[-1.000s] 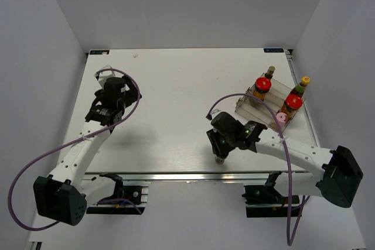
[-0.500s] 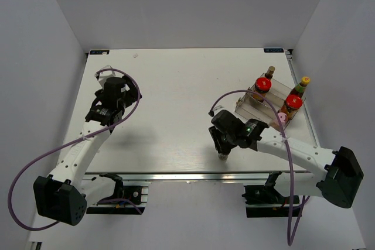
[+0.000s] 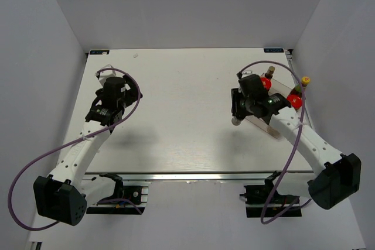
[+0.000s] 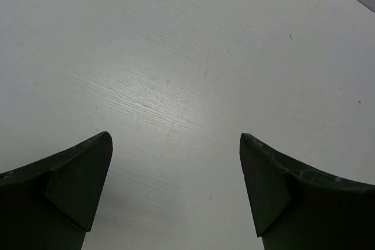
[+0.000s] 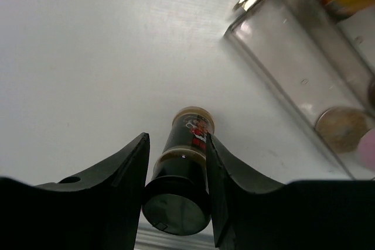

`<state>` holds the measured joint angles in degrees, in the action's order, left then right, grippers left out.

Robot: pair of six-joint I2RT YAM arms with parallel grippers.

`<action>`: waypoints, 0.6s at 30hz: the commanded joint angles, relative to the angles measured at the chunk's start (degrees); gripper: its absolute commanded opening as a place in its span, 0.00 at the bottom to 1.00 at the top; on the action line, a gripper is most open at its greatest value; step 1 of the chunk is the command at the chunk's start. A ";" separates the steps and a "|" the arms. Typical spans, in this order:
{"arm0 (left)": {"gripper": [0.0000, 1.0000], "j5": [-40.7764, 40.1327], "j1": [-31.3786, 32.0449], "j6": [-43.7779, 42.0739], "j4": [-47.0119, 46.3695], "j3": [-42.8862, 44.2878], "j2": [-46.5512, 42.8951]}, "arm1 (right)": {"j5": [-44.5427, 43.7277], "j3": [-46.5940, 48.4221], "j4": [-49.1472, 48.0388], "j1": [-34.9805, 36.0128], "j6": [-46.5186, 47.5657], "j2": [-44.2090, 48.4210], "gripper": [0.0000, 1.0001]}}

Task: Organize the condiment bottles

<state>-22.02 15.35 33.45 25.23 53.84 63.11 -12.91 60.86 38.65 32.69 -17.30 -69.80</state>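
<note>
— Condiment bottles (image 3: 295,102): how far along are you?

— Nearly done, by the look of it. Just beyond your right claw (image 3: 236,116), the clear stepped rack (image 5: 293,68) has the two red-lidded jars (image 3: 265,83) and the slim yellow-capped bottles (image 3: 305,79) standing on it. From above, your arm hides the front step. The wrist view catches only a pink cap (image 5: 368,147) at its right edge, low against the rack, so take that shaker as placed but not confirmed.

— And the last one?

— You have it. The right claw is clamped on the grey-capped dark shaker (image 5: 184,168), with its cap towards the wrist and a finger pressed to each side of the glass. It is just short of the rack's near corner, with the rack ahead and to the right of the claw. Its base is clear of the desk (image 3: 176,98).

— Anything readable on it?

— No brand, no words. The dark label shows a small red-and-white figure, too small to read. An orange label at the far end of the rack is blurred.

— My other arm?

— Your left claw (image 4: 176,168) is spread wide and empty, with only bare desk below and ahead of it, well apart from the rack. What remains, I would judge, is to seat this one shaker in a free spot.
</note>
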 commanded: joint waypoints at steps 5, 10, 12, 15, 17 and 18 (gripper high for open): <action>0.98 0.05 0.11 -0.84 -0.80 -0.23 -0.54 | 4.29 14.18 -1.74 -8.33 7.80 -8.24 0.16; 0.98 -0.92 0.11 -1.02 -0.80 -0.58 -0.97 | 5.87 19.99 -1.04 -13.43 11.58 -14.83 0.16; 0.98 -0.74 0.11 -1.20 -1.41 -0.76 -1.06 | 6.40 22.09 -0.51 -15.02 12.46 -17.20 0.16; 0.98 -1.36 0.11 -1.28 -0.98 -0.50 -0.54 | 8.42 23.42 -0.33 -16.95 13.60 -19.40 0.15; 0.98 -1.71 0.11 -1.20 -1.06 -0.32 -0.27 | 9.99 23.60 -0.60 -18.35 14.48 -20.81 0.15; 0.98 -1.71 0.11 -1.20 -1.15 -0.32 -0.18 | 10.53 23.43 -0.68 -18.71 14.92 -21.25 0.15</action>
<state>-22.31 15.35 32.80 24.86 53.58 63.29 -5.63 81.76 37.95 15.05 -5.13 -90.48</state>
